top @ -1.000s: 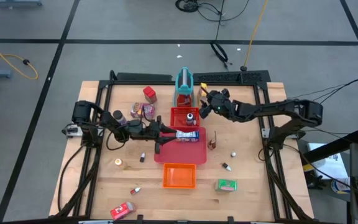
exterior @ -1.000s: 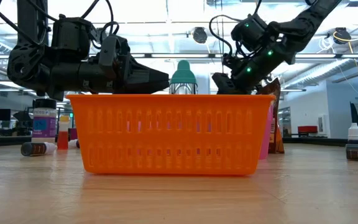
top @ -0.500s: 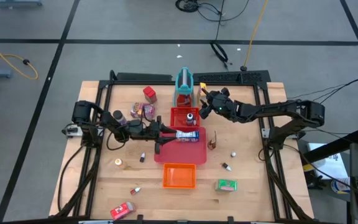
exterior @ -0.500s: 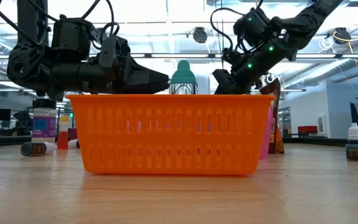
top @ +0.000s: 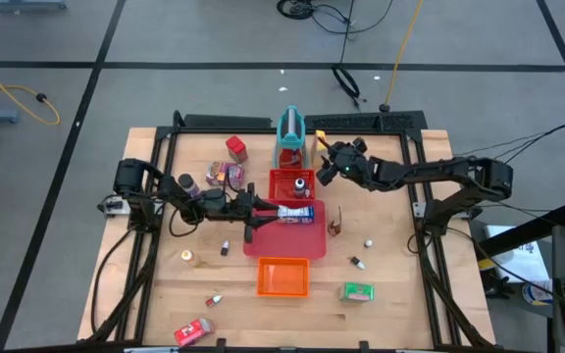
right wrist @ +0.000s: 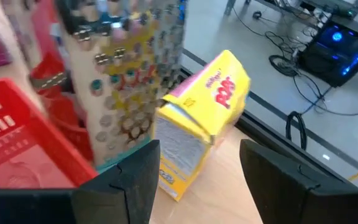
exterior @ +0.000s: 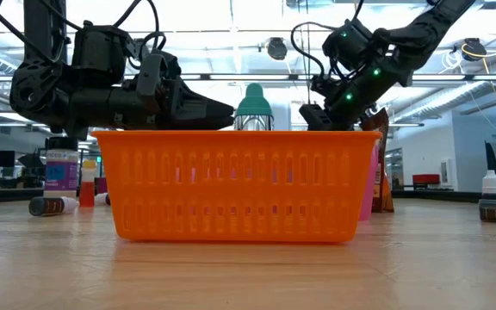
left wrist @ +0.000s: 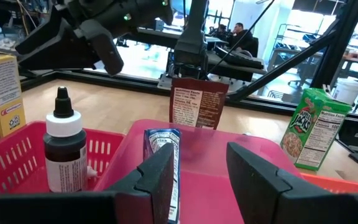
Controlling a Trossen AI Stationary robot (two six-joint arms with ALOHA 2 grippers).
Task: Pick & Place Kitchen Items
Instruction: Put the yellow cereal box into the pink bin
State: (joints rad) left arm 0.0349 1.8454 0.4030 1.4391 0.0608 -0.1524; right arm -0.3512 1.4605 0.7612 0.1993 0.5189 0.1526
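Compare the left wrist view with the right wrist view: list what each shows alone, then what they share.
Left wrist only: a dark dropper bottle standing in a red tray, a blue-white box ahead of the open left hand, a brown packet and a green box.

Right wrist only: the teal stand.

Shared: wooden tabletop, red tray plastic and the yellow box that the open right hand faces.

A pale wooden surface (top: 390,284) is seen, framed by black rails. Near its middle a red plastic tray (top: 283,242) and an orange slatted plastic tray (top: 282,277) are set, and an upright teal stand (top: 290,132) is placed at the far edge. A green box (top: 358,291) and a red box (top: 193,332) are laid toward the near edge. A dark purple can (top: 186,183) is stood toward the left edge.
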